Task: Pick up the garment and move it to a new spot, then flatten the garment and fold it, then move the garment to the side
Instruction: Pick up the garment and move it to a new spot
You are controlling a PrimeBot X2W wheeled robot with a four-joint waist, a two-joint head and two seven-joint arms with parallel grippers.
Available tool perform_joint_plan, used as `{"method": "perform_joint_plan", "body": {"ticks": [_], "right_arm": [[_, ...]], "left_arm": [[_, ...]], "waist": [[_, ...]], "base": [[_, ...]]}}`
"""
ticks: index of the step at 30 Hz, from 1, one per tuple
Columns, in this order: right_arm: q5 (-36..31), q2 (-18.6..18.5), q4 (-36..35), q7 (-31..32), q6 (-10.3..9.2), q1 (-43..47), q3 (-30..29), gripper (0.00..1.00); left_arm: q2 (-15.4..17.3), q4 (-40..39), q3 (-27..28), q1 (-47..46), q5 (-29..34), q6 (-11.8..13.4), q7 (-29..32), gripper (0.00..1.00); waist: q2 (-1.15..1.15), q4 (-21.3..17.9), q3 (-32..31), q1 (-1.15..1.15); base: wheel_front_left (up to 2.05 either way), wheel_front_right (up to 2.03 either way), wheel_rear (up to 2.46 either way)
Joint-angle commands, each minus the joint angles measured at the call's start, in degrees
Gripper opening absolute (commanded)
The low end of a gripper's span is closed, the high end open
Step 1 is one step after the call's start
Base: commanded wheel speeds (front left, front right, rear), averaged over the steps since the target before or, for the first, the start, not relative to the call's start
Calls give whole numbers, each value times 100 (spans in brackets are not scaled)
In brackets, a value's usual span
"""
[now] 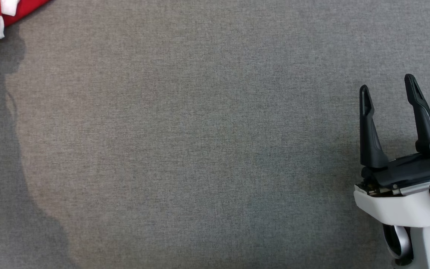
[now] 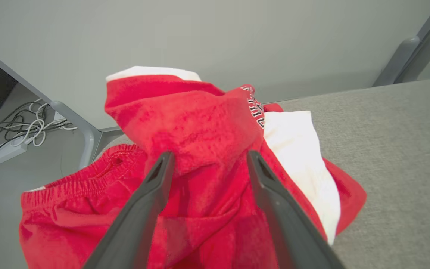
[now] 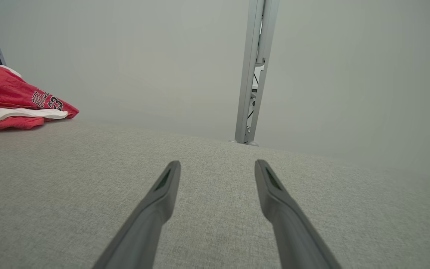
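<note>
Left wrist view | left jaws released, red garment bunched between them | right jaws released, grey tabletop beneath

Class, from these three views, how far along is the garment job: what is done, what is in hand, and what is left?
Done: nothing yet. The red garment lies crumpled at the far left of the grey table. In hand: the left gripper, open, straddles a raised fold and has not closed on it. The right gripper is open over bare table. Left: picking up, moving, flattening, folding, setting aside.
</note>
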Motion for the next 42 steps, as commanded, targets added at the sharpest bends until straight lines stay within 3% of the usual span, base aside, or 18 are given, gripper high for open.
{"method": "perform_joint_plan", "body": {"ticks": [1, 9, 12, 24, 28, 34, 42], "right_arm": [[-31, -24, -37, -30, 1, -67, 12, 100], [39, -26, -139, -30, 1, -90, 70, 100], [61, -25, -163, -30, 1, -118, 74, 100], [258, -25, -22, -30, 1, -124, 46, 100], [385, -25, 90, -30, 1, -72, 72, 100], [601, -26, 309, -30, 1, 103, -19, 100], [744, -26, 538, -31, 1, 441, -263, 100]], "left_arm": [[50, 81, -1, -98, 26, 47, 11, 100], [110, 580, -243, -268, 221, 79, 41, 98], [93, 686, -258, -304, 231, 108, -76, 0], [144, 844, -429, -560, 359, 89, -638, 0], [217, 787, -525, -646, 407, 53, -796, 0], [44, 612, -689, -709, 212, -8, -852, 0], [-243, -96, -1470, -411, -189, -11, -804, 0]], "waist": [[0, -64, 57, 0], [0, -166, 107, 0], [0, -207, 115, 0], [0, -225, -312, 0], [0, -248, -694, 0], [0, -303, -1471, 0], [0, -379, -2411, 0]], "base": [[0, 0, 0], [0, 0, 0], [0, 0, 0], [0, 0, 0], [0, 0, 0], [0, 0, 0], [0, 0, 0]]}}
